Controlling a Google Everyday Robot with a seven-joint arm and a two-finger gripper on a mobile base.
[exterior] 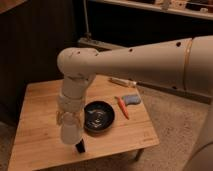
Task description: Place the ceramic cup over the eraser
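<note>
The ceramic cup (pixel 70 131) is a small off-white cup held at the end of my arm, high over the front of the wooden table (pixel 35 115). My gripper (pixel 69 119) is around the cup's top. The eraser (pixel 80 146) is a small black upright block just below and to the right of the cup's bottom edge, partly covered by it. The cup hangs above the eraser and slightly to its left.
A round black bowl (pixel 98 116) sits right of the cup. An orange stick-shaped item (pixel 122 107) and a blue-grey oblong object (pixel 132 99) lie further right. A pale object (pixel 122 82) lies at the back edge. Dark shelving stands behind.
</note>
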